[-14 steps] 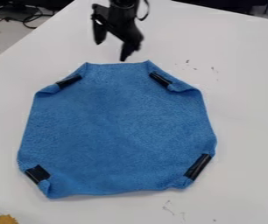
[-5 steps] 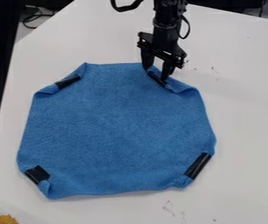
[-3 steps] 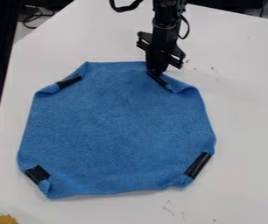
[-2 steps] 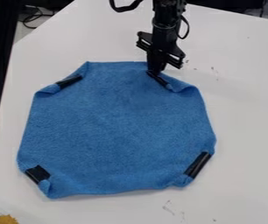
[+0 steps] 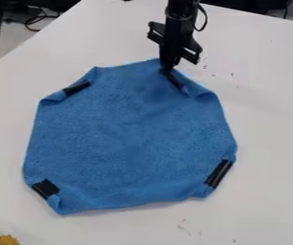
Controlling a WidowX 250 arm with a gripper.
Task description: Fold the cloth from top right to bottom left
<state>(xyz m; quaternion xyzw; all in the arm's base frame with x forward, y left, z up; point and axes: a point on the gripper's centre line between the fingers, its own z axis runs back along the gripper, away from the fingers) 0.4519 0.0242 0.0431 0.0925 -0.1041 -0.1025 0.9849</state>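
My gripper (image 5: 167,68) hangs over the top right part of the blue cloth (image 5: 127,139), shut on the cloth's edge beside a black clip (image 5: 175,80). That corner is raised a little, and the rest of the cloth lies spread on the table. Its corners are tucked in, with more black clips at the top left (image 5: 77,88), bottom left (image 5: 46,188) and bottom right (image 5: 219,173).
The white table (image 5: 270,119) surrounds the cloth. A yellow-orange object (image 5: 7,239) stands at the bottom left edge of the view. Dark cables (image 5: 34,20) lie beyond the table at the top left.
My gripper came right to the cloth's top right corner and closed on its edge. Since then it has risen slightly, lifting that edge, and the cloth's lower edge has shifted up a little.
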